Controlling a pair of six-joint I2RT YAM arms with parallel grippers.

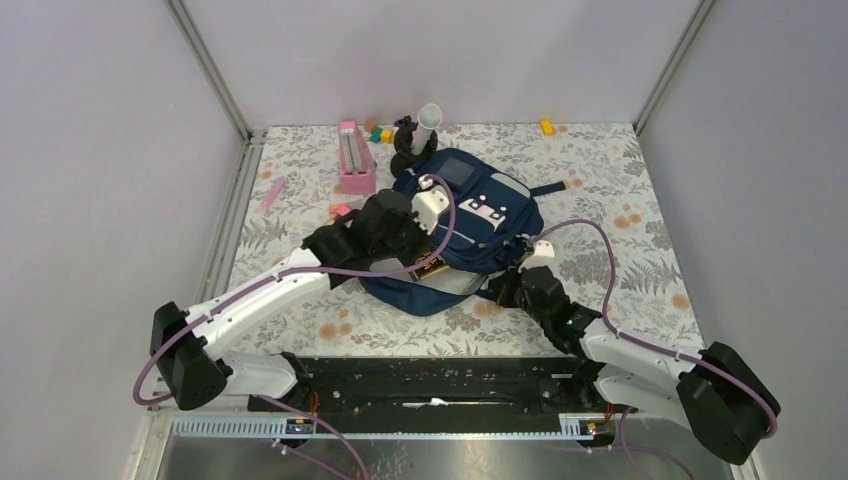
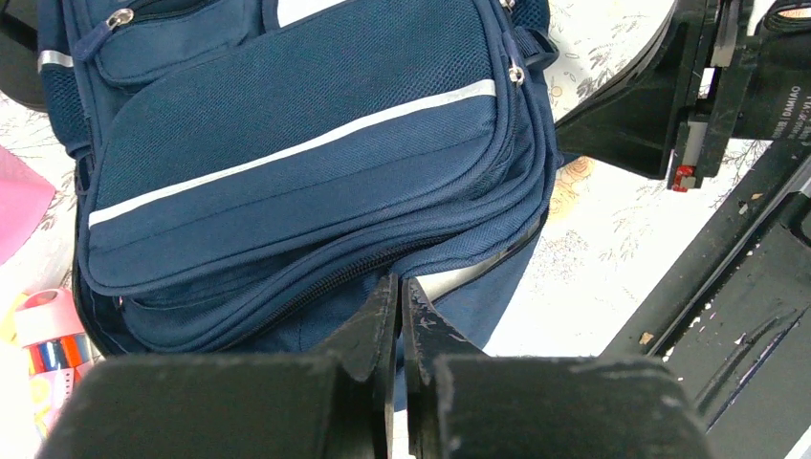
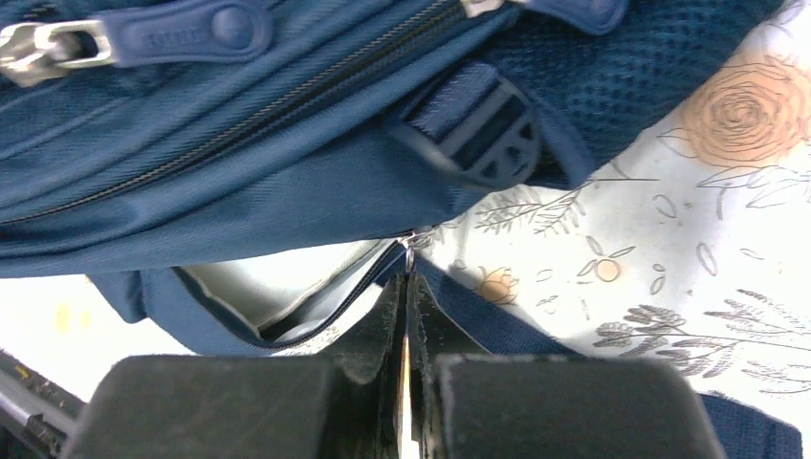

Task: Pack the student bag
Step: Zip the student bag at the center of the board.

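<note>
I see the student bag [image 1: 480,215] [image 2: 287,143] [image 3: 191,143] lying front-up mid-table on the floral cloth [image 1: 620,200], its near zip partly open and showing the light lining [image 3: 277,287]. My left gripper [image 1: 428,262] [image 2: 400,284] is at the bag's near-left edge with its fingers pressed almost together at the zip seam, and I can't tell if fabric is caught. My right gripper [image 1: 512,285] [image 3: 408,279] is pinched tight on the metal zipper pull [image 3: 409,245] at the near-right corner.
</note>
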